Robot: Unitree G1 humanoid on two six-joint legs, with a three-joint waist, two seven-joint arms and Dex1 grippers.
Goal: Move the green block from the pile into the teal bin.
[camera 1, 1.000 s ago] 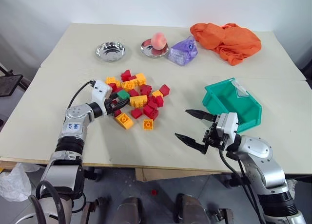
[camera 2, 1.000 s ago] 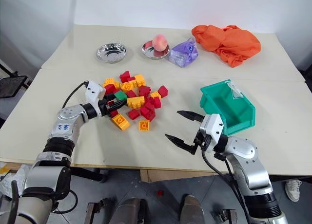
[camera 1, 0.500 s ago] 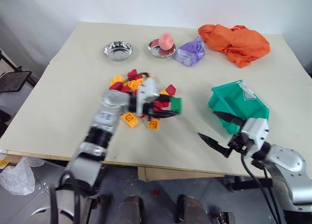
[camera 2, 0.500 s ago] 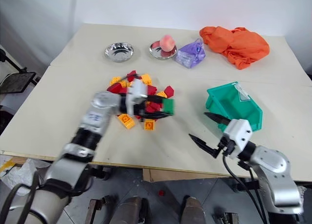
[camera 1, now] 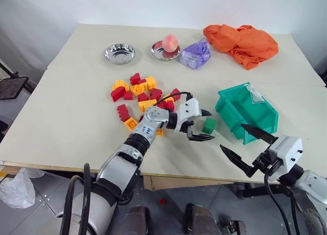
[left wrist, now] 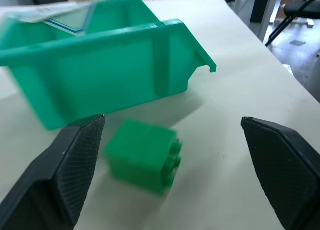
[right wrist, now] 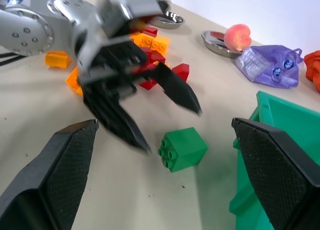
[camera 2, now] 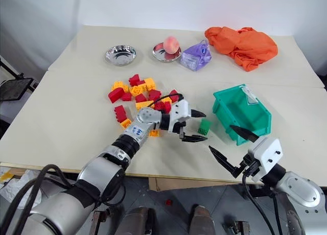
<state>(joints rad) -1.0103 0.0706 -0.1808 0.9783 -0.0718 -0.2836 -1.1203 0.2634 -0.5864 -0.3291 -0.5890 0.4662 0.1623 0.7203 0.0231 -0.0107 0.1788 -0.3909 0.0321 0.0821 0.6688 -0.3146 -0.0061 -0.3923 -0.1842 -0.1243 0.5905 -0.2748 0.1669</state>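
The green block (camera 1: 208, 126) lies on its side on the table, studs sideways, just left of the teal bin (camera 1: 232, 123) and outside it. My left gripper (camera 1: 211, 125) reaches across from the pile (camera 1: 139, 93) and stands open, one finger on each side of the block (left wrist: 142, 155) without gripping it. The bin's side wall (left wrist: 100, 75) rises right beside the block. My right gripper (camera 1: 232, 137) hangs open and empty near the table's front edge, in front of the bin. The right wrist view shows the block (right wrist: 182, 149) lying loose past the left fingers (right wrist: 177, 92).
Red and yellow-orange bricks stay scattered left of centre. At the back stand a steel bowl (camera 1: 119, 53), a second bowl holding a peach (camera 1: 167, 42), a purple bag (camera 1: 194, 54) and an orange cloth (camera 1: 242, 40). Bare tabletop lies between block and front edge.
My left gripper carried the green block rightward from the pile to the bin's left side, then opened; the block now rests on the table. My right gripper drew back toward the near right.
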